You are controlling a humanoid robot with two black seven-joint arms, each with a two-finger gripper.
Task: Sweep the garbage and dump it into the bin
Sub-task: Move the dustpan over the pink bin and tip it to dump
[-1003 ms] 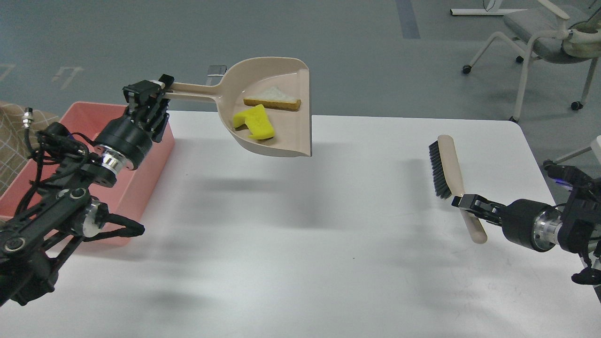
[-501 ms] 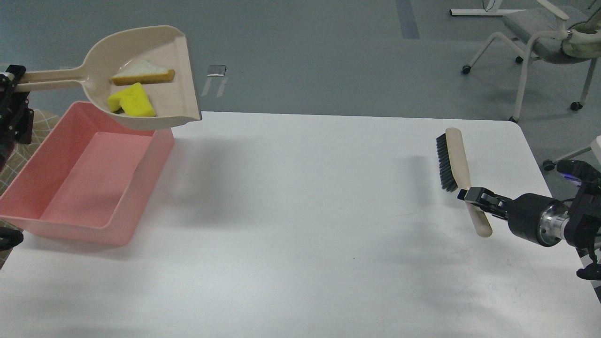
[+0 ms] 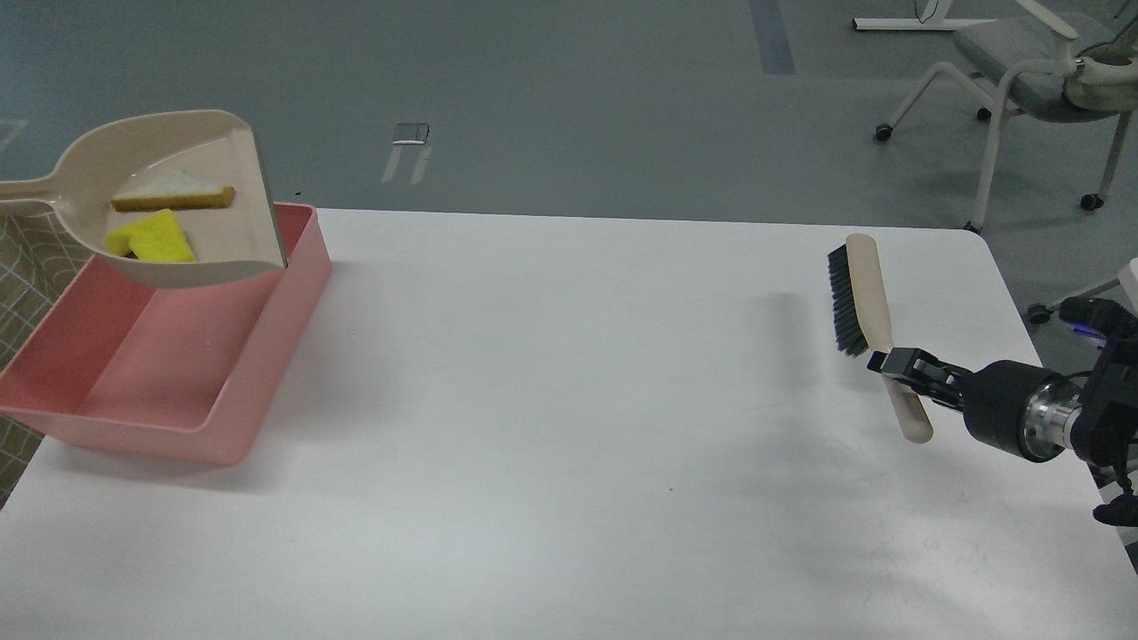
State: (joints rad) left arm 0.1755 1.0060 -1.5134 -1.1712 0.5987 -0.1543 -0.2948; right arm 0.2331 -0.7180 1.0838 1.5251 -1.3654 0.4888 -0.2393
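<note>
The beige dustpan [image 3: 227,182] hangs over the far end of the pink bin [image 3: 169,356] at the table's left. In the pan lie the yellow foam block [image 3: 153,240] and the white bread slice [image 3: 173,190]. The pan's handle runs off the left edge; my left gripper is out of view. My right gripper [image 3: 900,367] is shut on the handle of the beige brush [image 3: 861,293] with black bristles, held above the table's right side.
The white table [image 3: 569,427] spreads between bin and brush. A grey chair [image 3: 1031,71] stands on the floor at the back right. A patterned surface [image 3: 31,258] shows left of the bin.
The dustpan with both pieces moved left from over the table's middle to over the bin, and slightly higher. My left arm left the view. The brush shifted slightly.
</note>
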